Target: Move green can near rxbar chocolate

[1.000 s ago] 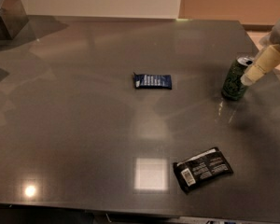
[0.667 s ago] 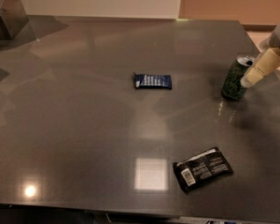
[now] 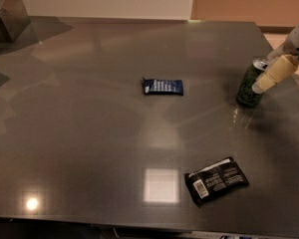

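The green can [image 3: 248,86] stands upright on the dark table near its right edge. My gripper [image 3: 269,76] reaches in from the right and sits against the can's upper right side, overlapping it. The rxbar chocolate [image 3: 217,180], a flat black wrapper with a white barcode panel, lies near the front of the table. It is well in front of the can and a little to its left.
A smaller dark-blue wrapper [image 3: 162,86] with white text lies near the table's middle, left of the can. The grey table [image 3: 79,133] shows bright light reflections at the front. A dark block [image 3: 7,21] sits at the far left corner.
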`<state>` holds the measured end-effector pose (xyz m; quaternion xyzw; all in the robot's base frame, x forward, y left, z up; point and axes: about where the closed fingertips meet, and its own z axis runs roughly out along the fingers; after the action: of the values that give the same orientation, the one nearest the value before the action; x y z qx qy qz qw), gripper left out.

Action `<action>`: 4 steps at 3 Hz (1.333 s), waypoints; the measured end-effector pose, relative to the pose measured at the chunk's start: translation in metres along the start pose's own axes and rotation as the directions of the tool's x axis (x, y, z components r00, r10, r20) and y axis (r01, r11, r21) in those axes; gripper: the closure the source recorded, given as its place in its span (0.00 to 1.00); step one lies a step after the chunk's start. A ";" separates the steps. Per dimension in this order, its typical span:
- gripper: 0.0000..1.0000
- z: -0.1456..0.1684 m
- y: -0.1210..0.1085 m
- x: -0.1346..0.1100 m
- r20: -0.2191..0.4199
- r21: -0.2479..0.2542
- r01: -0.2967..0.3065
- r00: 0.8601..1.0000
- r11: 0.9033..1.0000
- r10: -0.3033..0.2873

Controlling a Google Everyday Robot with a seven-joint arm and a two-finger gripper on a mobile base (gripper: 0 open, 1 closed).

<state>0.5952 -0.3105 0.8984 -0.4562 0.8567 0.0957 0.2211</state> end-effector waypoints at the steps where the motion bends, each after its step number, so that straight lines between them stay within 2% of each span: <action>1: 0.39 0.005 0.008 -0.002 0.013 -0.026 0.002 1.000 1.000 -0.001; 2: 0.63 0.002 0.017 -0.007 0.031 -0.042 0.005 1.000 0.999 -0.004; 3: 0.87 -0.006 0.041 -0.020 0.063 -0.076 0.035 0.998 0.996 -0.031; 4: 1.00 -0.013 0.074 -0.034 0.091 -0.119 0.086 0.993 0.989 -0.075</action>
<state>0.5471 -0.2481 0.9226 -0.4985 0.8197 0.1588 0.2332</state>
